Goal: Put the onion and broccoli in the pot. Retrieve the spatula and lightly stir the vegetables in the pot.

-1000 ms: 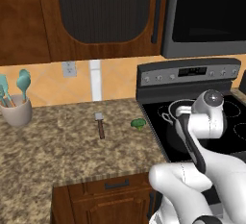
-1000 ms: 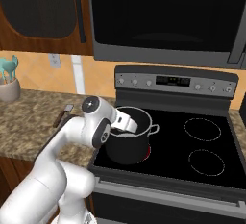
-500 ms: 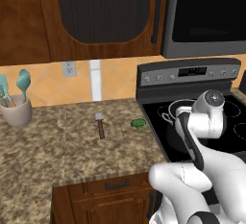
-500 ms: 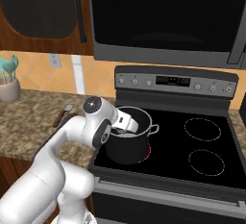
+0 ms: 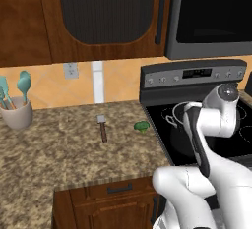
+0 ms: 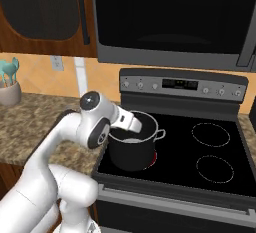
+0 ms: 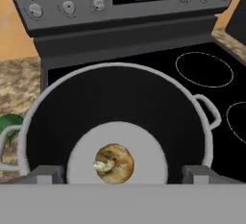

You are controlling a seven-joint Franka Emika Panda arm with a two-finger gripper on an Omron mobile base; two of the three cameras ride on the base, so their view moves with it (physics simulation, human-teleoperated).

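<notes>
The dark grey pot [image 7: 120, 93] stands on the stove's front left burner, and the tan onion [image 7: 114, 164] lies on its pale bottom. My gripper [image 7: 122, 172] hangs just above the pot's mouth, open, with its fingertips [image 7: 45, 172] wide apart and nothing between them. From the right base view, the hand [image 6: 131, 123] reaches over the pot [image 6: 134, 149]. The green broccoli [image 5: 141, 126] rests on the granite counter near the stove edge and peeks in at the hand view's left as broccoli [image 7: 7, 124]. The wooden-handled spatula [image 5: 102, 127] lies on the counter left of the broccoli.
A cream holder with teal utensils [image 5: 15, 112] stands at the counter's far left. The stove's control panel [image 6: 182, 84] rises behind the pot, with a dark microwave [image 6: 175, 17] above. Two ring burners [image 6: 210, 134] lie to the pot's right.
The hand has shifted only slightly above the pot. The onion, broccoli and spatula have stayed where they were.
</notes>
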